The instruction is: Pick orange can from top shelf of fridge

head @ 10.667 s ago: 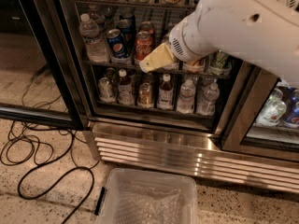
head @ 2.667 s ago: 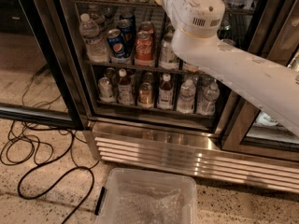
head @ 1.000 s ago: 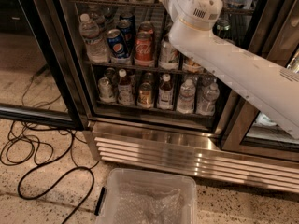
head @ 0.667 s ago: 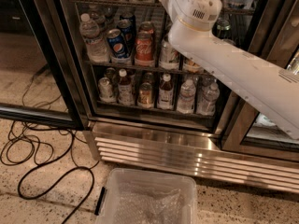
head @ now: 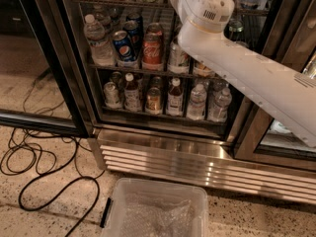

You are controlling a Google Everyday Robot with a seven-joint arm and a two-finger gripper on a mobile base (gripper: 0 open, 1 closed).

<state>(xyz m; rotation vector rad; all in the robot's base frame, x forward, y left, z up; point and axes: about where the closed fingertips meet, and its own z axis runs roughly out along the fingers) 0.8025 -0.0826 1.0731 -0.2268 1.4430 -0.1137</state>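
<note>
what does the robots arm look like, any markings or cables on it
The arm is smooth, glossy white plastic: a thick link ending in a rounded joint housing. That housing carries a small dark slotted vent, with a thin tan seam below it. No cables or lettering show. The gripper is out of view, beyond the top edge.

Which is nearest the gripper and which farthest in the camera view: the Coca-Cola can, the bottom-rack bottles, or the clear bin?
The gripper is cut off past the top edge, at the end of the arm.
1. Coca-Cola can: middle rack, just below.
2. bottom-rack bottles: one rack lower.
3. clear bin: on the floor, lowest.
</note>
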